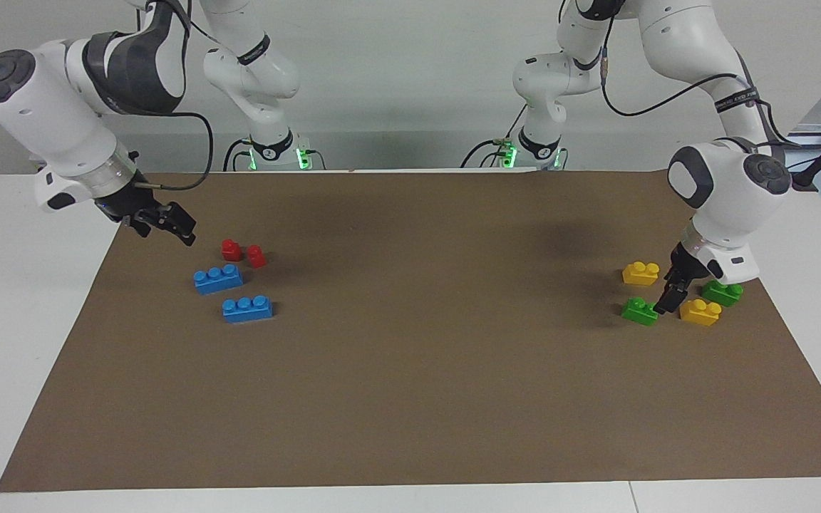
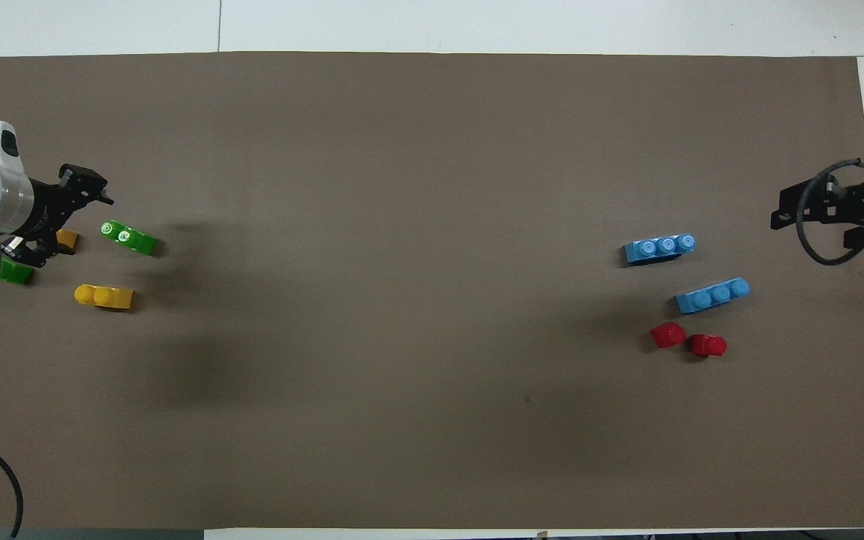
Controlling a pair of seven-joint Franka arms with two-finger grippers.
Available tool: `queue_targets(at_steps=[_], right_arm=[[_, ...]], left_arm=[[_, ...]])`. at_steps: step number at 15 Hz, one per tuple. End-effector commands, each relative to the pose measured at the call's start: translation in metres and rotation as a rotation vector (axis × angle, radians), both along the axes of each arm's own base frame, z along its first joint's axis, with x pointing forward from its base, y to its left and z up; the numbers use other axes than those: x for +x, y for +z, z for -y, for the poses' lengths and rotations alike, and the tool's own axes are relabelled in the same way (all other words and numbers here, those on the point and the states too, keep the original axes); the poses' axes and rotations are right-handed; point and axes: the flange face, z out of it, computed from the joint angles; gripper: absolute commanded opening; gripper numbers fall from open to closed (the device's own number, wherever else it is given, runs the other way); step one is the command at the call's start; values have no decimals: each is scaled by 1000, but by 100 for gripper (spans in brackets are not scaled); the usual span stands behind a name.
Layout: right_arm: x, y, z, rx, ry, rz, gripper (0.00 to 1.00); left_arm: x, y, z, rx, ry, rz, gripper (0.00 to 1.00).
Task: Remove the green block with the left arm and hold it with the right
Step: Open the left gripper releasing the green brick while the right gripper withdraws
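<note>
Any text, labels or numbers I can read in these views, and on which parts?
Nothing reads clearly.
Black bands on the left arm and the right arm: small white lettering, too blurred to read.
Base rings of both arms: a small mark each, not readable.
The green block and other bricks: no text.

Green block: small bright green plastic brick, two round studs up, flat on the brown table at the left arm's end, free of any grip. Lies just beside a yellow brick. Second green brick alike, nearer to the robots.
</note>
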Motion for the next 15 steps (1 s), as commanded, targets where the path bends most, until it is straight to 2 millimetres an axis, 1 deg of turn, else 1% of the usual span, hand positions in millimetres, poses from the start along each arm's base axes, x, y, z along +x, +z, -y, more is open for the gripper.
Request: queue_targets(at_steps=[1,2,3,4,5,6,8,11,13,14,15], right_arm=[[-8,26,-27,-39,106,-20,100],[-13,37,-32,-44,115,-1,99],[-15,42,-38,-46,128,4,99],[-15,52,-40,-46,142,20,98],[-13,60,-40,-39,155,19,96],[-11,63,-41,-33,163,20,95],[-11,62,-40,-32,163,17,92],[-13,62,-40,-32,160,9,90],[-12,61,-36,-38,154,7,90],[-12,61,-34,-38,149,7,90],[-12,61,-33,-38,143,9,90]], left_arm=[[-3,33,5,29,-161,-48,100],[-4,43,5,30,-209,-63,100],[-7,53,6,29,-247,-68,100],[-12,61,8,28,-288,-77,100],[-16,70,12,27,-330,-81,100],[-20,80,20,28,-379,-82,100],[-32,97,26,24,-472,-99,100],[-58,132,30,12,-659,-127,100],[-76,154,34,6,-690,-127,100],[-81,161,43,3,-707,-134,100],[-86,167,48,3,-717,-135,100]])
